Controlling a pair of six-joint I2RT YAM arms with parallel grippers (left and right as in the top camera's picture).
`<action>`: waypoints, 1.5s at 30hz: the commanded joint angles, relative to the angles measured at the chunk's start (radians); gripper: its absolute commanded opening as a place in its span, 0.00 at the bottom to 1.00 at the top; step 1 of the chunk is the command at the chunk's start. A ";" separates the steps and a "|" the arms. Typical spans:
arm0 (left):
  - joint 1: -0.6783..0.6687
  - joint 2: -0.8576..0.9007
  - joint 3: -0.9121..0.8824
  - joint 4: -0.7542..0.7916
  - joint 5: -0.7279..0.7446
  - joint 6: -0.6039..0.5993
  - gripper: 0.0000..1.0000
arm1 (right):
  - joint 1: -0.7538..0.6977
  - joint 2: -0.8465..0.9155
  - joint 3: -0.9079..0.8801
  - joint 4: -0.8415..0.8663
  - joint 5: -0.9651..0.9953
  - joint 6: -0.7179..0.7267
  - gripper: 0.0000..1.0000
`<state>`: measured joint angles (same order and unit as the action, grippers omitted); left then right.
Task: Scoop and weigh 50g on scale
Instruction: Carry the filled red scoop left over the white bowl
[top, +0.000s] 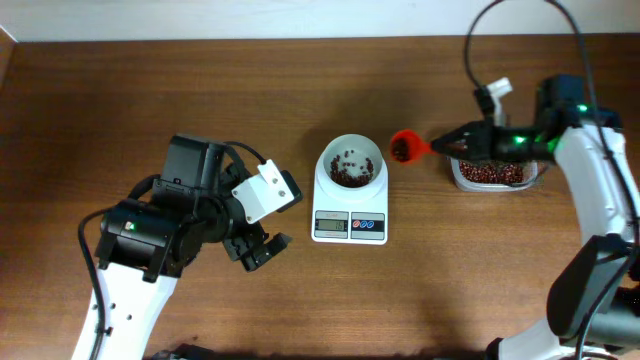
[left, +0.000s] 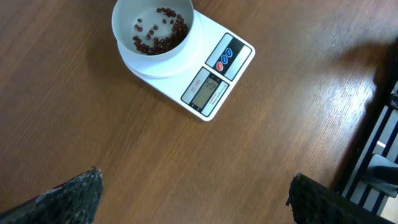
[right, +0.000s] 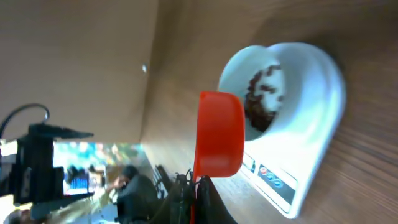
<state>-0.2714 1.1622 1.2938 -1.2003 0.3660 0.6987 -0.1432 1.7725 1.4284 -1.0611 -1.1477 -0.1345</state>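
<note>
The white scale (top: 350, 228) stands mid-table with a round white bowl (top: 326, 158) on top. Dark red-brown beans (top: 348, 177) lie in a thin layer inside the bowl. My right gripper (top: 447, 146) is shut on the handle of a red scoop (top: 403, 147), which hangs just right of the bowl with beans in its cup. In the right wrist view the scoop (right: 219, 134) hovers beside the bowl's beans (right: 264, 96), above my right gripper (right: 198, 193). My left gripper (top: 255, 245) stands open and empty left of the scale; the left wrist view shows the left gripper (left: 196, 196) below the scale (left: 214, 74).
A clear rectangular tub (top: 490, 175) of the same beans sits at the right, under my right arm. Black cable loops above that arm at the back right. The table's far edge meets a pale wall along the top.
</note>
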 joint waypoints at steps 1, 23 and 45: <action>0.006 -0.005 0.016 0.002 0.000 -0.005 0.99 | 0.074 -0.019 -0.003 0.040 -0.019 -0.019 0.04; 0.006 -0.005 0.016 0.002 0.000 -0.005 0.99 | 0.294 -0.020 -0.003 0.241 0.375 -0.072 0.04; 0.006 -0.005 0.016 0.002 0.000 -0.005 0.99 | 0.295 -0.019 -0.003 0.280 0.375 -0.072 0.04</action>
<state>-0.2714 1.1622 1.2934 -1.1999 0.3660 0.6987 0.1459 1.7725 1.4284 -0.7891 -0.7746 -0.1917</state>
